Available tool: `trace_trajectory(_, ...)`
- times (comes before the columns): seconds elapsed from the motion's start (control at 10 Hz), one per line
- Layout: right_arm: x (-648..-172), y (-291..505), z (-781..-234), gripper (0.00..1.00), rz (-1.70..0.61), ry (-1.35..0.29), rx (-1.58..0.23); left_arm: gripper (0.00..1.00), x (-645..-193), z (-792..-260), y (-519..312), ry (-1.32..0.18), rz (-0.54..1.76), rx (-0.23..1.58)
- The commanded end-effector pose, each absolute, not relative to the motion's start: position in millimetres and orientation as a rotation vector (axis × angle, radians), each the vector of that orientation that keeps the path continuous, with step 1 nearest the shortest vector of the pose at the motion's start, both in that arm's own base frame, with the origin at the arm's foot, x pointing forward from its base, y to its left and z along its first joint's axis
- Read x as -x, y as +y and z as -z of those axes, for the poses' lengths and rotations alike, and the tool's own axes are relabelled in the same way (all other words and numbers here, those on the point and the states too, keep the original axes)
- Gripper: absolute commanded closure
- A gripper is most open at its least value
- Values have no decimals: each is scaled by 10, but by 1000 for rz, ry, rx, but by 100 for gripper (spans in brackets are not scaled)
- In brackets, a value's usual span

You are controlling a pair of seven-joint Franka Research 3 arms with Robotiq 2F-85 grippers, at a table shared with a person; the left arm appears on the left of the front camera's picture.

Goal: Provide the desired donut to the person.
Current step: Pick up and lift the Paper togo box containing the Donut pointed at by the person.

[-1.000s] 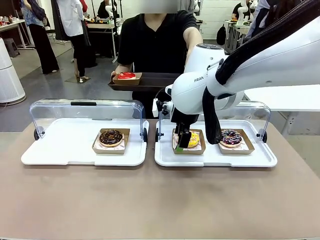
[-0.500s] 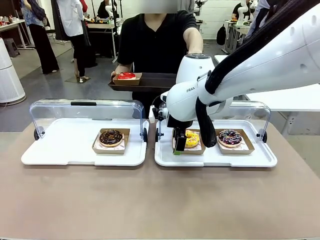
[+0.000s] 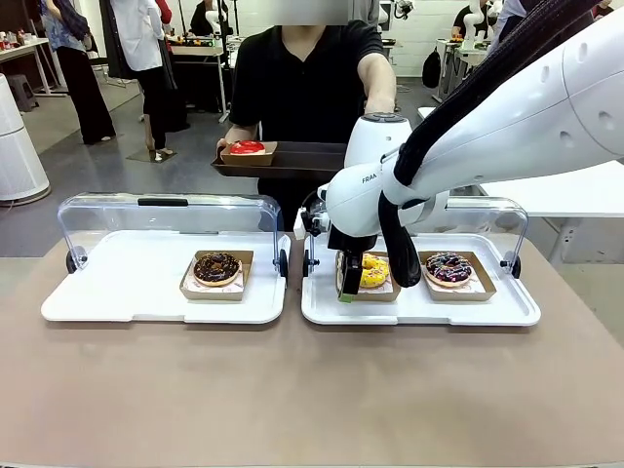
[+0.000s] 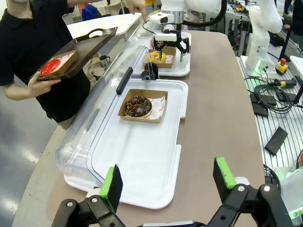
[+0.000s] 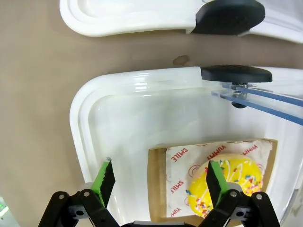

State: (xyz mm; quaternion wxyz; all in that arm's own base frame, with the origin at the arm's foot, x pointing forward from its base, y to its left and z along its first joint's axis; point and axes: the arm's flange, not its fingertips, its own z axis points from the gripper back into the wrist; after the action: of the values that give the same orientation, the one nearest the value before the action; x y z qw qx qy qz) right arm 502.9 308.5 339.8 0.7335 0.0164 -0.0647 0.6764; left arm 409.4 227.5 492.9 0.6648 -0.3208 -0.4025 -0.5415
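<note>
Right hand point(image 5: 160, 178), fingers apart, astride yellow donut box point(image 5: 156, 203) edge.

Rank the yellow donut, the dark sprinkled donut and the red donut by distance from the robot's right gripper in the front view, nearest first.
From the right gripper:
1. yellow donut, close beside it on the white tray.
2. dark sprinkled donut, farther right on that tray.
3. red donut, across the table on the dark tray the person holds.
</note>
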Motion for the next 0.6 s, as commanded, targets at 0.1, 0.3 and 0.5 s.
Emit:
trace_trajectory(0.1,-5040,3143,-3306,0,-1483,-111,-26,0,-4072,-4930,2280,-911,1225,722)
trace_trajectory(0.3,-5062,3153,-3246,0,-1486,-95,-31,0,-4072,-4930,2280,-911,1225,722)
trace_trajectory(0.5,-5063,3146,-3227,8,-1500,-93,-25,0,-4072,-4930,2280,-911,1225,722)
